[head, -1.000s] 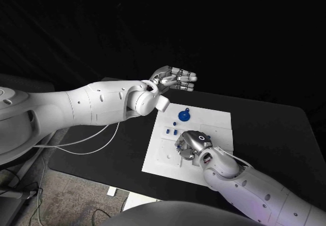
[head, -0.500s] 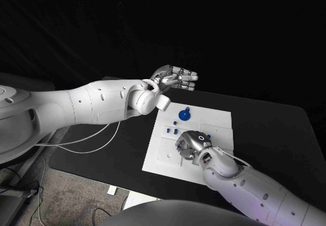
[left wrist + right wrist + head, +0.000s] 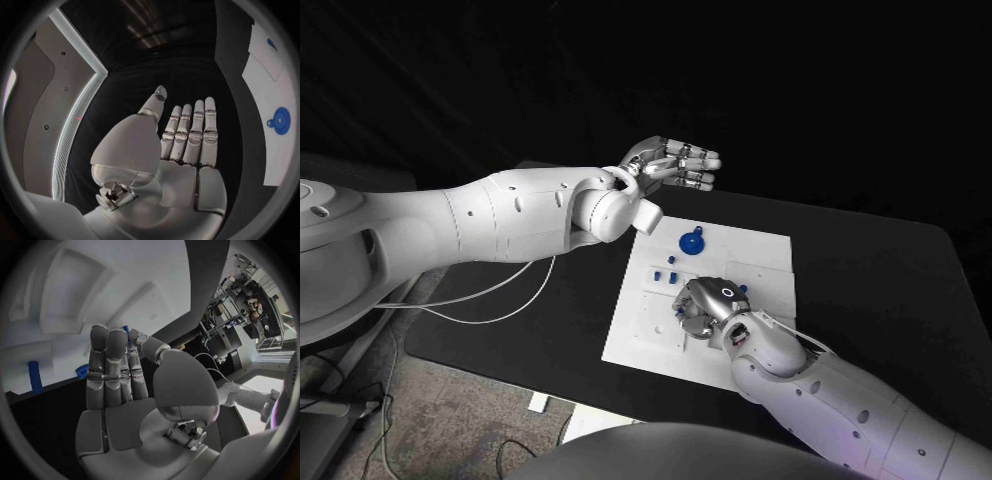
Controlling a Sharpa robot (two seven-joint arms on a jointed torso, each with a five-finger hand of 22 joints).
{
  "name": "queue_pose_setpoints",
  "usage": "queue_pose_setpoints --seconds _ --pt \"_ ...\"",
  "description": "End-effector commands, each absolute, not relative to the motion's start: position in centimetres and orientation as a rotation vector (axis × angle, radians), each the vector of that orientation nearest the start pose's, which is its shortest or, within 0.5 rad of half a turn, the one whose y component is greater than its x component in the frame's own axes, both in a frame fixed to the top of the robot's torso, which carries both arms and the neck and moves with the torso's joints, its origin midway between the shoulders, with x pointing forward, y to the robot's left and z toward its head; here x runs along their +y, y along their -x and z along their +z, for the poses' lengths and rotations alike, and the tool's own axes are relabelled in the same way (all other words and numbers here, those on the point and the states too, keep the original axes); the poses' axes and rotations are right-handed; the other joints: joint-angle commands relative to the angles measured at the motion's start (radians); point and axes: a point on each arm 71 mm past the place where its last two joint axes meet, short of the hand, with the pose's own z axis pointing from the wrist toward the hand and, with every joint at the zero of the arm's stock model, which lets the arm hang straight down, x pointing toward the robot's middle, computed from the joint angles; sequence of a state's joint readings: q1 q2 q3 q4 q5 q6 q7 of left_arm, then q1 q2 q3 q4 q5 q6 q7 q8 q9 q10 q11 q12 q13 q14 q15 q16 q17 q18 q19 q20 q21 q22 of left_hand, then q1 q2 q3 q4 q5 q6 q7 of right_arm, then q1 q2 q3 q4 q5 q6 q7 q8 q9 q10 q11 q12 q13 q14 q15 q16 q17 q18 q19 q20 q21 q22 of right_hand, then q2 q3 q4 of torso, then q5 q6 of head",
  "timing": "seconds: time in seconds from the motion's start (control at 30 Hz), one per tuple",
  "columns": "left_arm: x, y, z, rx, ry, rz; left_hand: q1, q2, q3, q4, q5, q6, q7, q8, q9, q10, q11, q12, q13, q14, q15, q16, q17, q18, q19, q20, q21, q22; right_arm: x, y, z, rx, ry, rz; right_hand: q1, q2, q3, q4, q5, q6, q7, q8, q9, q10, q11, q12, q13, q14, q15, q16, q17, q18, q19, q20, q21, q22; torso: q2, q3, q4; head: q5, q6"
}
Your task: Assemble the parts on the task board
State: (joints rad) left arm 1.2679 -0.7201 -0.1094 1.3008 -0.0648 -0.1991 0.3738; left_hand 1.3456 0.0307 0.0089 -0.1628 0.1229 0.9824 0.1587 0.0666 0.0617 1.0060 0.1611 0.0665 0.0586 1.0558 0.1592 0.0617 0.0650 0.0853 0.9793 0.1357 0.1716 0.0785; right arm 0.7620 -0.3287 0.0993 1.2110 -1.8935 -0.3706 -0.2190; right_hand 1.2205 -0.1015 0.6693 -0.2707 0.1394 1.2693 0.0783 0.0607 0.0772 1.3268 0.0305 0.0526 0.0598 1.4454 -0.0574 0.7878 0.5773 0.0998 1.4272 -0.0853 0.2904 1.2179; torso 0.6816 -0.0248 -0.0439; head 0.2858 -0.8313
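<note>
The white task board (image 3: pixel 646 330) lies in the middle of the black table. A round blue part (image 3: pixel 691 243) sits near the board's far edge, with small blue parts (image 3: pixel 669 264) just in front of it. My right hand (image 3: pixel 708 305) is low over the board's middle. In the right wrist view its fingers (image 3: pixel 109 370) are curled in towards the thumb, and a sliver of a blue part (image 3: pixel 127 331) shows between the thumb tip and the nearest finger. My left hand (image 3: pixel 672 165) is raised beyond the board's far left corner, fingers (image 3: pixel 190 130) straight, holding nothing.
The right wrist view shows a blue peg (image 3: pixel 34 376) and another blue piece (image 3: pixel 81 371) on the board beside the fingers. The left wrist view shows the round blue part (image 3: pixel 279 120) on the board (image 3: pixel 265 55). Black tabletop (image 3: pixel 877 270) surrounds the board.
</note>
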Motion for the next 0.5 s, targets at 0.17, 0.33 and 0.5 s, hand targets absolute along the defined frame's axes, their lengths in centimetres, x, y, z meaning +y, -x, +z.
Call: queue_pose_setpoints --seconds 0.17,0.33,0.5 --pt "20.4 -53.1 -17.9 1.489 0.984 -1.531 0.001 0.011 0.0 0.002 0.003 0.005 0.0 0.0 0.001 0.004 0.002 0.0 0.0 0.0 -0.003 0.0 -0.001 0.01 -0.002 0.005 0.008 -0.002 -1.6 -41.3 -34.9 1.745 0.333 0.704 -0.001 0.005 0.004 -0.001 0.002 0.009 0.001 0.003 0.001 0.01 0.0 0.007 0.001 0.001 -0.008 0.007 -0.001 0.014 0.007 -0.002 -0.006 0.001 0.0 0.0 0.0013 0.002 -0.001" --pt "20.3 -53.1 -18.0 1.493 0.984 -1.532 0.001 0.011 0.0 0.002 0.003 0.005 0.0 0.0 0.001 0.004 0.002 0.0 0.0 0.0 -0.003 0.0 -0.001 0.01 -0.002 0.005 0.008 -0.002 -1.4 -41.1 -35.5 1.754 0.357 0.691 0.0 0.006 0.003 -0.003 0.002 0.009 0.001 0.004 0.001 0.009 0.0 0.007 0.001 0.001 -0.008 0.008 -0.003 0.015 0.008 -0.002 -0.012 0.008 0.0 -0.0004 0.0003 0.001 -0.001" --pt "20.3 -53.1 -18.0 1.496 0.984 -1.534 0.0 0.01 -0.001 0.002 0.002 0.004 0.0 0.0 0.001 0.003 0.003 0.0 0.0 -0.002 -0.002 0.0 -0.001 0.01 -0.003 0.006 0.008 -0.002 -1.3 -40.9 -35.9 1.763 0.374 0.681 0.0 0.006 0.003 -0.004 0.002 0.009 0.001 0.004 0.001 0.009 0.001 0.007 0.001 0.001 -0.007 0.008 -0.004 0.014 0.008 -0.002 -0.015 0.011 0.0 -0.0008 0.0004 0.0 -0.002"
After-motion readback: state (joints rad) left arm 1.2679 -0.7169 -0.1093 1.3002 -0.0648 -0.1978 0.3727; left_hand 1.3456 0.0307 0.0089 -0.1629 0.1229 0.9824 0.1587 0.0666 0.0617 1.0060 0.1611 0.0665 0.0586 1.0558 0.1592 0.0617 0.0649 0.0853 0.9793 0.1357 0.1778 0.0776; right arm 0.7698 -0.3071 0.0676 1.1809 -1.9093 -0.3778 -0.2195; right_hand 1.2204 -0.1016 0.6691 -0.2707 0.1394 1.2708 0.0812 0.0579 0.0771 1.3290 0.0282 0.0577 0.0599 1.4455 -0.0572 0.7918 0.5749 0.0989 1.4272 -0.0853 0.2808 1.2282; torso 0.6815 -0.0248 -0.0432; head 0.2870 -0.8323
